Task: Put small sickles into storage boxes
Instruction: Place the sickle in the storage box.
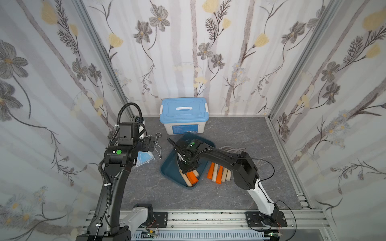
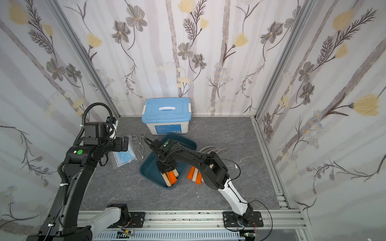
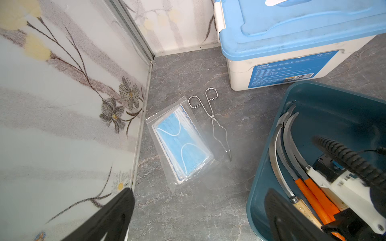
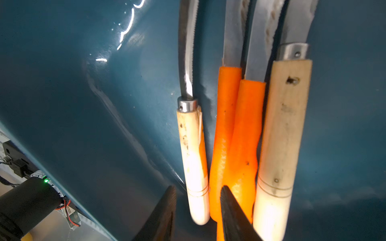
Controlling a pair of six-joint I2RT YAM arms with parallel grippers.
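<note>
The dark teal storage box [image 1: 167,170] [image 2: 146,170] lies mid-table. Several small sickles [image 1: 191,177] [image 2: 171,177] lie side by side in it, two with orange handles [image 4: 226,125] between two with wooden handles [image 4: 193,156]. More small sickles [image 1: 219,173] [image 2: 194,174] lie in a row on the table right of the box. My right gripper [image 1: 183,170] [image 4: 198,187] is low inside the box, open, its fingers either side of a wooden handle's end with a gap showing. My left gripper [image 1: 153,146] [image 3: 199,189] hovers left of the box, open and holding nothing.
A white box with a light-blue lid [image 1: 183,113] stands at the back wall. Wire metal tongs [image 1: 158,146] [image 3: 217,125] and a bag of blue face masks [image 1: 144,159] [image 3: 179,141] lie left of the teal box. Walls close in on three sides.
</note>
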